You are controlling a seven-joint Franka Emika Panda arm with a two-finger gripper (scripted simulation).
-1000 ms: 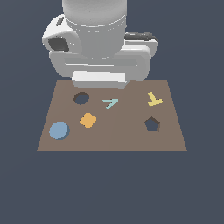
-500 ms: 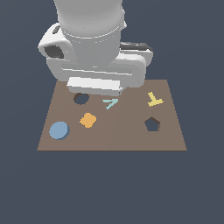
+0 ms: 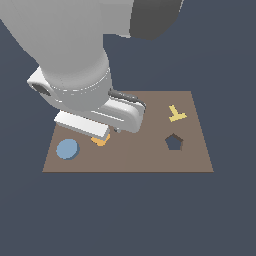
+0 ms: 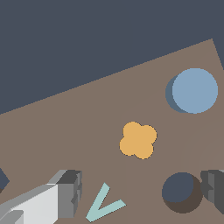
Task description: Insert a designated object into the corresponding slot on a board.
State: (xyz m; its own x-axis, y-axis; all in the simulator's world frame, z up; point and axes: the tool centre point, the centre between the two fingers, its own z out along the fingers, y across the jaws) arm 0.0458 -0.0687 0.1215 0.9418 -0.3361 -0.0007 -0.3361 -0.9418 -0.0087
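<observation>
The light-blue disc (image 4: 194, 90) lies flat on the brown board (image 3: 150, 157), near one corner, with the orange lobed piece (image 4: 138, 140) between it and the middle of the board. Your gripper (image 4: 141, 192) is empty, its two fingers (image 4: 69, 192) spread apart, and it hangs over the board rather than over the disc. Measured from the orange piece, the disc sits on one side and the gripper on the opposite side, so the coming move must carry the gripper past the orange piece toward that corner. The disc is round, so no long axis constrains your grasp.

The wrist view shows you the dark circular slot (image 4: 181, 191) close to one finger, and the teal arrow (image 4: 104, 204) between the fingers. In the exterior view, the arm hides both; only there can you see the whole pentagon cut-out (image 3: 174, 142) and a yellow piece (image 3: 175, 114).
</observation>
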